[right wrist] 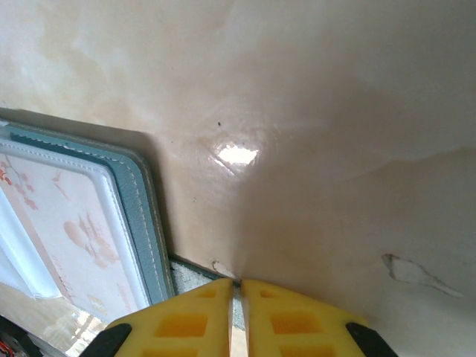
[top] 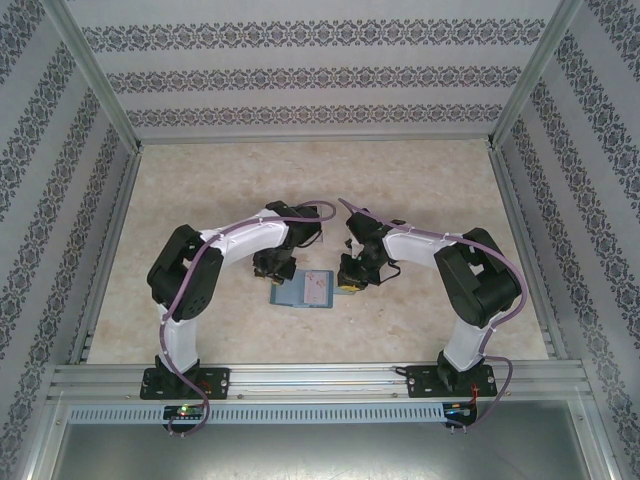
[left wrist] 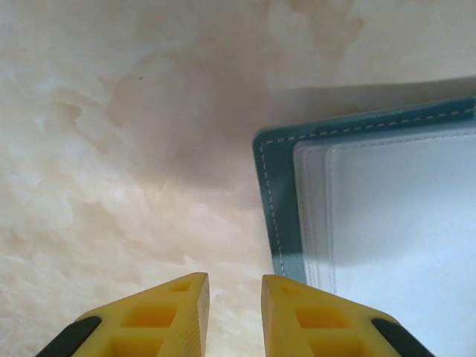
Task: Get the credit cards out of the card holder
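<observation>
Credit cards [right wrist: 67,223]: thin, stiff, probably slick rectangles, seated under clear sleeves [left wrist: 401,223] in the card holder [top: 303,290]. One has peach print on white. Holder: soft teal cover, white stitching, rounded corners, lying open and flat on the glossy beige marbled table [top: 420,190] between both sets of jaws. Likely light and prone to slide, so pin the cover and pinch a card's exposed edge. Left gripper [left wrist: 234,286]: jaws slightly parted, empty, holder corner ahead-right. Right gripper [right wrist: 238,286]: jaws pressed nearly together, holder edge just left. A grey strip reaches the tips; whether it is pinched is unclear.
</observation>
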Robot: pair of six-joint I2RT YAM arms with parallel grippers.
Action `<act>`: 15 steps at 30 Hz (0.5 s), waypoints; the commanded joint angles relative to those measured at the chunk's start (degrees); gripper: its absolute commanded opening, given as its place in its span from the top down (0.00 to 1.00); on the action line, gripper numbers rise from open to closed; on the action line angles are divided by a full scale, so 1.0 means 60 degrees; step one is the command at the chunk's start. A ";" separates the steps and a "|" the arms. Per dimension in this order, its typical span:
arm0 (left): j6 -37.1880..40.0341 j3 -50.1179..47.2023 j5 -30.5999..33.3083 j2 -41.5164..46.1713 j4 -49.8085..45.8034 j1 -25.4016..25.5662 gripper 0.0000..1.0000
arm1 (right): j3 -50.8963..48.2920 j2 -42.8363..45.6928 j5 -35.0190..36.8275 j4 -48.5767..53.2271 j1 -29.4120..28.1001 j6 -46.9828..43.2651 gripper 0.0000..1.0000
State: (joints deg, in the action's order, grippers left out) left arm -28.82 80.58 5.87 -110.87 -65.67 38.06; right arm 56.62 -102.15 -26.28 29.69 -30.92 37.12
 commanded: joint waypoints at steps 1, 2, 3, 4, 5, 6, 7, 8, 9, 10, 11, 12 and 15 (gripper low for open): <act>0.0130 0.0201 0.0195 0.0449 -0.0572 -0.0161 0.76 | -0.0253 -0.0098 0.0498 0.0405 -0.0003 -0.0105 0.85; 0.0152 0.0222 0.0113 0.0520 -0.0555 -0.0190 0.76 | -0.0252 -0.0099 0.0499 0.0424 -0.0004 -0.0108 0.85; 0.0166 0.0240 -0.0032 0.0617 -0.0499 -0.0236 0.76 | -0.0254 -0.0099 0.0502 0.0414 -0.0003 -0.0107 0.85; 0.0152 0.0277 -0.0150 0.0723 -0.0411 -0.0288 0.76 | -0.0253 -0.0099 0.0488 0.0413 -0.0003 -0.0108 0.85; 0.0134 0.0294 -0.0279 0.0820 -0.0340 -0.0321 0.76 | -0.0246 -0.0092 0.0491 0.0413 -0.0003 -0.0090 0.85; 0.0102 0.0308 -0.0505 0.0922 -0.0223 -0.0343 0.76 | -0.0241 -0.0098 0.0491 0.0413 -0.0019 -0.0094 0.85; 0.0094 0.0321 -0.0780 0.1005 -0.0071 -0.0374 0.76 | -0.0241 -0.0099 0.0486 0.0413 -0.0014 -0.0096 0.85; 0.0065 0.0325 -0.1032 0.1047 0.0068 -0.0382 0.77 | -0.0238 -0.0099 0.0490 0.0413 -0.0013 -0.0088 0.85; 0.0021 0.0301 -0.1398 0.1093 0.0281 -0.0381 0.77 | -0.0238 -0.0099 0.0484 0.0420 -0.0018 -0.0090 0.85; -0.0021 0.0247 -0.1858 0.1127 0.0559 -0.0382 0.76 | -0.0224 -0.0099 0.0485 0.0416 -0.0018 -0.0079 0.85; -0.0069 0.0163 -0.2270 0.1159 0.0848 -0.0382 0.76 | -0.0217 -0.0099 0.0494 0.0424 -0.0032 -0.0081 0.85; -0.0170 0.0060 -0.2793 0.1178 0.1223 -0.0380 0.76 | -0.0212 -0.0104 0.0484 0.0414 -0.0036 -0.0085 0.85; -0.0607 -0.0274 -0.4204 0.1160 0.2367 -0.0389 0.76 | -0.0205 -0.0114 0.0484 0.0413 -0.0044 -0.0072 0.85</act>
State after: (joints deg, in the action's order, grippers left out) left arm -29.89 80.58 -9.15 -104.64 -59.00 36.25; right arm 56.62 -102.15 -26.28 29.69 -30.92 37.12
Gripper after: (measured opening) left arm 0.234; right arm 0.147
